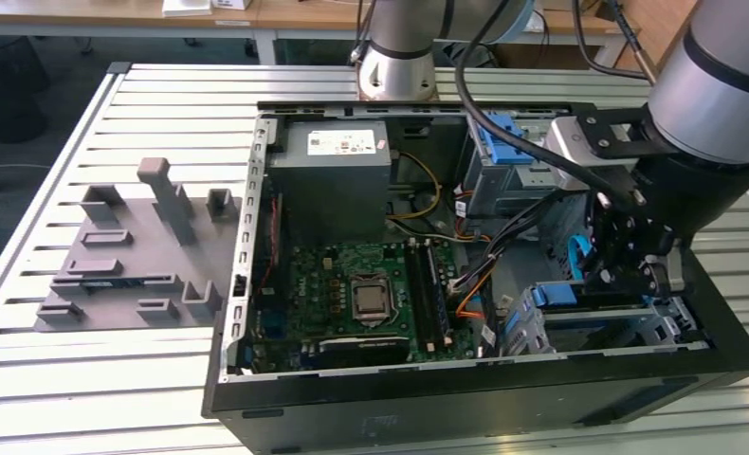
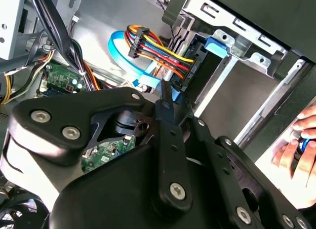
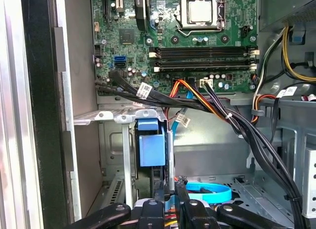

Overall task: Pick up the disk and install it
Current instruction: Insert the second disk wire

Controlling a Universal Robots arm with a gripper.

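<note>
The disk (image 1: 564, 297) sits inside the lower drive cage (image 1: 663, 322) at the front corner of the open computer case, on the exterior view's right. Only its blue plastic end (image 3: 150, 147) and part of its black body show between the cage's metal walls; the rest is hidden. My gripper (image 1: 621, 282) hangs low inside the case, just above that cage. In both wrist views the black fingers (image 3: 159, 192) stand close together with nothing held between them, tips (image 2: 166, 88) near the blue end and a bundle of coloured cables (image 2: 153, 46).
The motherboard (image 1: 362, 284) covers part of the case floor. A grey power-supply box (image 1: 337, 152) is at the back, beside an upper cage with a blue latch (image 1: 507, 142). Black cable bundles (image 3: 212, 108) cross near the gripper. A grey fixture (image 1: 135, 246) lies on the slatted table. A hand (image 2: 296, 145) rests outside the case.
</note>
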